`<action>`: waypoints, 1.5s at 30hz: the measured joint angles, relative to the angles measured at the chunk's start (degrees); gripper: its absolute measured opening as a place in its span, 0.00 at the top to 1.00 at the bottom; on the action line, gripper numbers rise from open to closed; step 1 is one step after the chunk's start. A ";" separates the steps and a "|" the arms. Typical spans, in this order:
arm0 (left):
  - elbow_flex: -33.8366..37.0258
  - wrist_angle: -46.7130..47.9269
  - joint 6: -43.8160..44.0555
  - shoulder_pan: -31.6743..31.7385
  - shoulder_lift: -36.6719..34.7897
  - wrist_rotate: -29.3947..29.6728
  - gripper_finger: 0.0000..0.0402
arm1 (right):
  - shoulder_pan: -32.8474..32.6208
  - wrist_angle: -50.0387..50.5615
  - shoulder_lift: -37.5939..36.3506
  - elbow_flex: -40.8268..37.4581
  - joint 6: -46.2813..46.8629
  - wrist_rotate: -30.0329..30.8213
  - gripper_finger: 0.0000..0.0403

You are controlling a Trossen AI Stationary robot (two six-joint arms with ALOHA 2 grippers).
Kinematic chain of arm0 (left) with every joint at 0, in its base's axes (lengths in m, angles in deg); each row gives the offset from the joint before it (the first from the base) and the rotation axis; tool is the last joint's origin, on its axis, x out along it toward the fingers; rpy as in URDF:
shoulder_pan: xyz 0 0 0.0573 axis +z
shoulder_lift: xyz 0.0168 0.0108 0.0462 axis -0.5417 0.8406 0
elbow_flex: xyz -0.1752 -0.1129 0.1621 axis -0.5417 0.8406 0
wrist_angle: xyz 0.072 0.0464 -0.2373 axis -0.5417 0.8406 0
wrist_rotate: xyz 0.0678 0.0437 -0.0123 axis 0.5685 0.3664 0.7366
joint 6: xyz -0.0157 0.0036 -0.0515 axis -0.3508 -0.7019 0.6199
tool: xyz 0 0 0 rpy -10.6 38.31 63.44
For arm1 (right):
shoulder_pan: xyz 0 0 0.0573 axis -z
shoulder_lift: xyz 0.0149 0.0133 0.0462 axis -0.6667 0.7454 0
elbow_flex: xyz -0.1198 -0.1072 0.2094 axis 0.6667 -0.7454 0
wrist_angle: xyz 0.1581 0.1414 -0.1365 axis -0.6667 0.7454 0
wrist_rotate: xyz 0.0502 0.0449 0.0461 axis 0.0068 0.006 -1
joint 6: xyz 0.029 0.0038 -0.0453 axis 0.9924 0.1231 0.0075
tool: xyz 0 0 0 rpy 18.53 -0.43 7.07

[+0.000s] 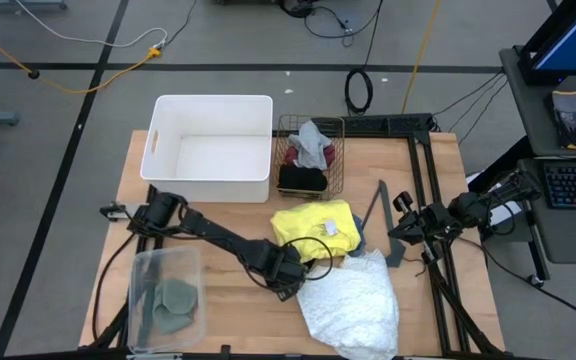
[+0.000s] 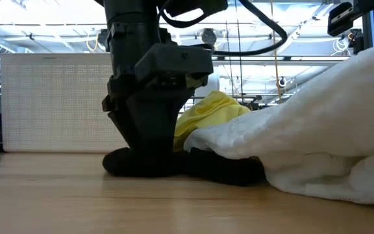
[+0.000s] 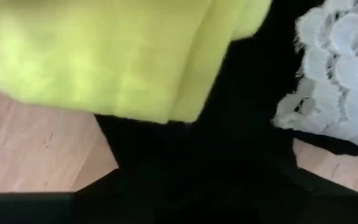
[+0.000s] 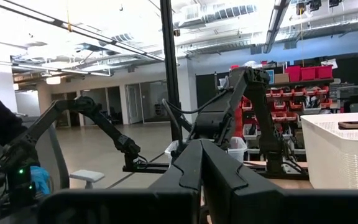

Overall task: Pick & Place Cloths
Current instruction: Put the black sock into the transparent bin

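Left hand (image 1: 293, 272), down on black cloth (image 2: 219, 169)

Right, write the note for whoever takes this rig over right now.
Left gripper: down on the table at a black cloth lying between the yellow cloth and the white lacy cloth; fingers part open, grip not confirmed.
Right gripper: shut, empty, parked at the table's right edge.
Done: sage-green cloths sit in the clear bin; a grey, a maroon and another black piece sit in the wire basket.
Left: the black cloth at the left gripper, the yellow and the white lacy one. The white tub looks empty.
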State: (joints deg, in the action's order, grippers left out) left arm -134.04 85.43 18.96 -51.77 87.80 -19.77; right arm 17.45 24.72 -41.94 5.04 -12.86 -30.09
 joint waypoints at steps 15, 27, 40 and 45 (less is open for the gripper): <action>0.73 0.12 -4.88 0.27 -4.53 -9.08 0.98 | 0.00 -0.04 0.00 0.00 -0.01 0.02 1.00; 0.60 4.15 -2.92 0.33 -24.89 -8.82 1.00 | 0.02 -0.07 0.00 0.00 -0.02 0.04 1.00; 0.47 -2.17 2.28 -3.46 -43.70 11.79 1.00 | 0.00 -0.09 0.02 0.00 -0.44 0.04 1.00; 0.45 -8.46 -1.13 -4.47 -47.20 15.65 1.00 | 0.02 -0.67 0.22 0.00 0.56 0.11 1.00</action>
State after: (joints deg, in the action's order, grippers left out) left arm -133.59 76.98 17.83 -56.24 40.60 -4.12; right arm 17.47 24.05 -41.73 5.04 -12.31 -29.98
